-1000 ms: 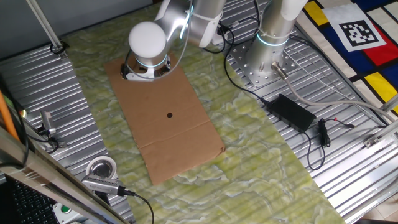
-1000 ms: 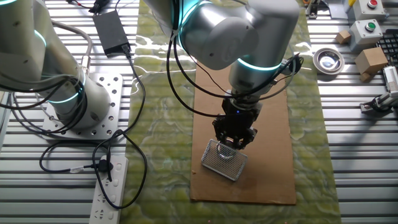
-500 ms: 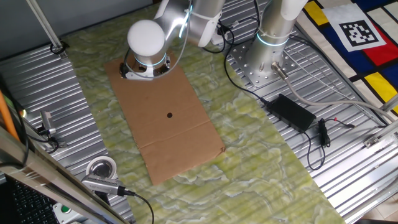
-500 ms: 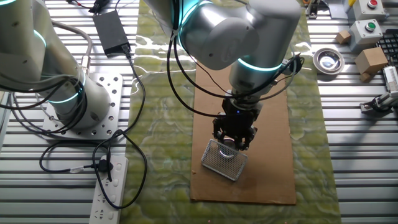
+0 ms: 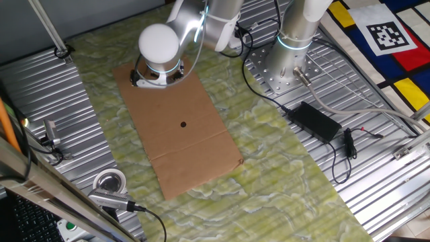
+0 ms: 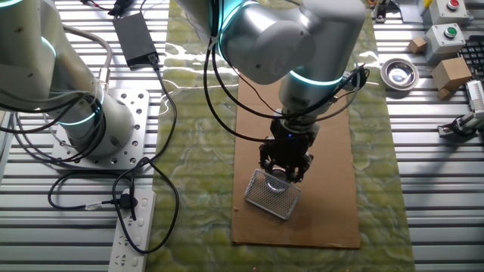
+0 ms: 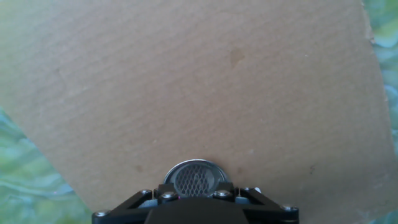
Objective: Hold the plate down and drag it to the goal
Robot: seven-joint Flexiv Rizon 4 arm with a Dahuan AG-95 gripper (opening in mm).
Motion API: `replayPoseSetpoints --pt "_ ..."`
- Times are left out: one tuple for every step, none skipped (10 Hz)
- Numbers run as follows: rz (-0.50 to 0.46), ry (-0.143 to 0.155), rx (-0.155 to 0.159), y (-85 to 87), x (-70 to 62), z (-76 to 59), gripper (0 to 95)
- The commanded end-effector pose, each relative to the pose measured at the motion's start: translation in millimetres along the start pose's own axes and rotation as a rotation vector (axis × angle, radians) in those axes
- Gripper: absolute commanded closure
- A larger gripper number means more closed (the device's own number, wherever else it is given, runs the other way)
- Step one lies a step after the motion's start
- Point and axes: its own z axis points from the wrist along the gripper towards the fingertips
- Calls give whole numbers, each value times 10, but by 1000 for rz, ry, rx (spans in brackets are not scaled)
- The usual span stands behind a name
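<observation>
The plate (image 7: 194, 177), a small round silver disc, lies on the brown cardboard sheet (image 7: 186, 87), right against the front of my gripper (image 7: 194, 200). In the other fixed view the gripper (image 6: 286, 174) points down at a slant with its fingers partly open, pressing on the plate (image 6: 269, 196) near the sheet's near end. In one fixed view the arm's white joint cap (image 5: 160, 43) hides the gripper, and none of the plate (image 5: 149, 81) shows. A small black dot (image 5: 183, 124) marks the cardboard's middle.
The cardboard (image 5: 195, 144) lies on a green patterned mat (image 5: 282, 175). The robot base (image 5: 287, 64) and a black power adapter (image 5: 314, 121) with cables are on one side. A white tape roll (image 5: 109, 180) and button boxes (image 6: 446, 34) stand beyond the mat.
</observation>
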Motion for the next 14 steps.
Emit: replayPoseSetpoints --pt "-3 3 4 -1 -2 12 570" --pt "-11 12 8 1 5 10 570" --pt "-13 15 9 1 9 11 570" --pt "-16 15 12 1 11 18 570" --pt "-21 18 15 1 16 29 570" --pt "-23 21 16 1 20 33 570" --pt "-25 24 18 1 21 34 570" --pt "-29 31 21 2 23 35 570" --pt "-34 38 24 2 25 38 570" --pt "-40 43 26 1 27 43 570" --pt "-45 45 28 4 45 58 570" --pt "-48 44 28 5 52 63 570" --pt "-54 44 29 8 74 78 570" --pt "-56 45 29 9 80 82 570"
